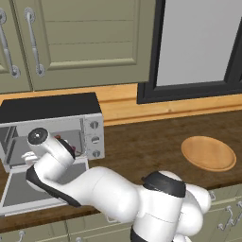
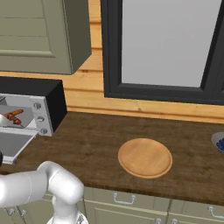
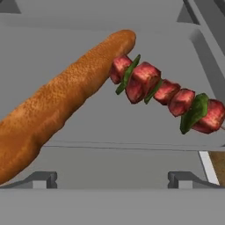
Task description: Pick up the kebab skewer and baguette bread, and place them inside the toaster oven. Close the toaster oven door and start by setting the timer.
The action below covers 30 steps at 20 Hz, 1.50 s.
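The toaster oven stands on the counter at the left, and its door is folded down flat in front. On the oven floor lies the baguette bread, a long orange-brown loaf. The kebab skewer, with red meat chunks and green bits, rests beside it and touches the loaf's far tip. The skewer is also seen through the oven mouth in the right base view. My gripper is open at the oven mouth, above the lowered door, with nothing between its fingertips.
A round wooden plate lies on the dark wood counter to the right of the oven. A blue-filled bowl sits at the far right edge. Three knobs run down the oven's right side. Cabinets hang above and a dark-framed window stands behind.
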{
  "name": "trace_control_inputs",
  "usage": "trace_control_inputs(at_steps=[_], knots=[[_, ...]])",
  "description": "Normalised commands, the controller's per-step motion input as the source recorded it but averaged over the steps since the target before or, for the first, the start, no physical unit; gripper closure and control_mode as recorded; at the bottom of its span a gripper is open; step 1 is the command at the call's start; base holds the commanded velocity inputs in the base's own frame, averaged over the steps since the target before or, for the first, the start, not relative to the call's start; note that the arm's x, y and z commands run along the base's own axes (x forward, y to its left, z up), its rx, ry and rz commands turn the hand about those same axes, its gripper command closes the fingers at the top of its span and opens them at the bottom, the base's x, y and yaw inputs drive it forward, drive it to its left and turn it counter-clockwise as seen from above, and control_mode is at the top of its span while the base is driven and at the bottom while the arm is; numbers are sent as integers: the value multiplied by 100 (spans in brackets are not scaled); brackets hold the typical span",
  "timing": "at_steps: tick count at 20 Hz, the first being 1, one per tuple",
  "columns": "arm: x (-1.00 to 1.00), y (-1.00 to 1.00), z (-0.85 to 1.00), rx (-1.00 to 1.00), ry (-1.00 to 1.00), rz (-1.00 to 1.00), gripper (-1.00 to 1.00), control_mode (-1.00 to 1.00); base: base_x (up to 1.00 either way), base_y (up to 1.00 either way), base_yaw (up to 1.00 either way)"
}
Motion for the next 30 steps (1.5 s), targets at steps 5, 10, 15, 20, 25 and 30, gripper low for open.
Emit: trace_control_inputs(at_steps=[5,10,15,20,25,30], knots=[[8,5,0,1,0,1,-100,-100,0,0,0],[6,19,-4,0,0,0,-100,-100,0,0,0],[1,25,-5,0,-2,1,-100,-100,0,0,0],[8,5,0,3,-4,0,-100,-100,0,0,0],[9,-11,0,3,-2,0,-100,-100,0,0,0],[5,-7,-2,5,0,0,-100,-100,0,0,0]])
